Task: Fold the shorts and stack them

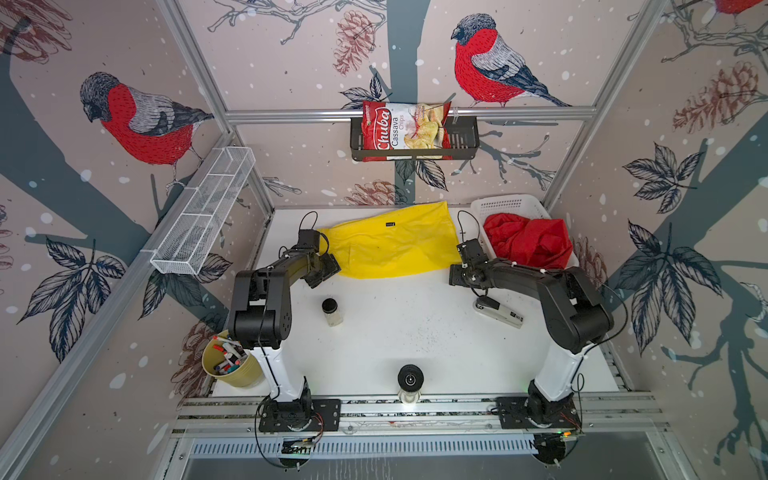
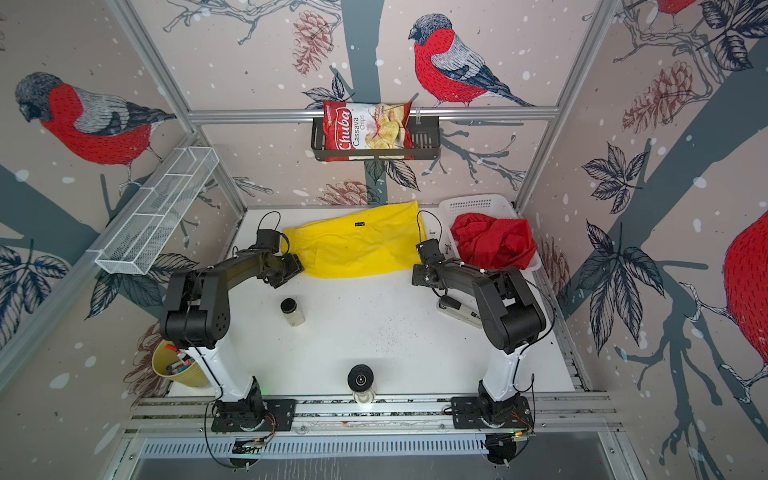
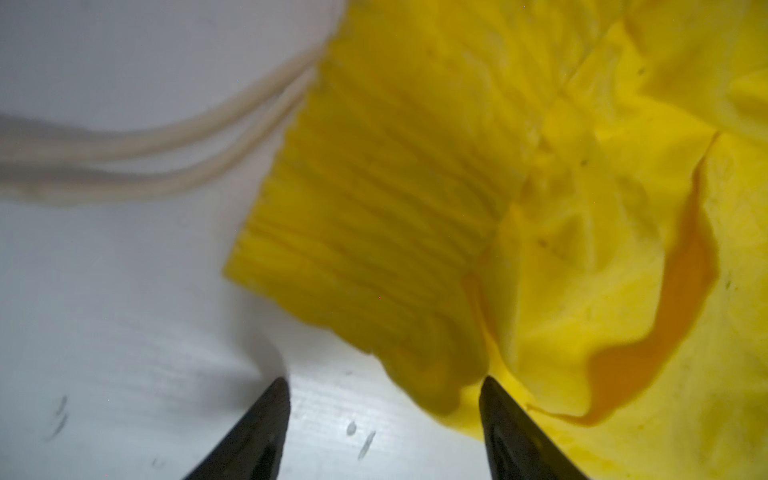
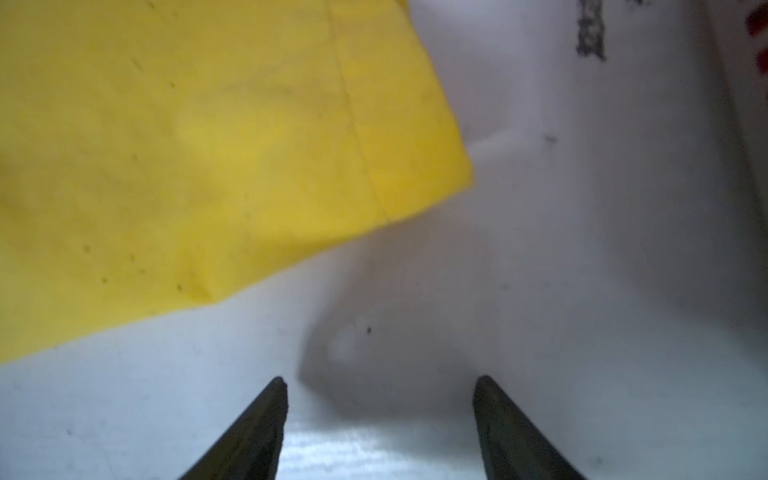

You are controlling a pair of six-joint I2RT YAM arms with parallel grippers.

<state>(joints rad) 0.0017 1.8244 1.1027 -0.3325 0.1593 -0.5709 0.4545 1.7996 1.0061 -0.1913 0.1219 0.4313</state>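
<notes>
yellow shorts (image 1: 390, 245) corner under l. pincer (image 3: 384, 384)

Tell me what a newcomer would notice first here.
The bright yellow shorts, spread across the back of the white table, with the left gripper and right gripper open at either end. Then the red shorts, crumpled in the white basket at the back right corner.

White table (image 1: 395, 332), speckled with dark marks. Small black-lidded jar (image 1: 332, 312) at 9 o'clock. Stapler (image 1: 498, 314) at 3 o'clock. Second black-lidded jar (image 1: 410, 384) at the 6 o'clock edge. White lattice basket (image 1: 509, 203) at 1 o'clock. Yellow cup (image 1: 232, 368) of markers at 8 o'clock. Chip bag (image 1: 403, 126) in a black wall rack (image 1: 461, 141) at 12 o'clock. White mesh shelf (image 1: 203, 212) at 10 o'clock.
</notes>
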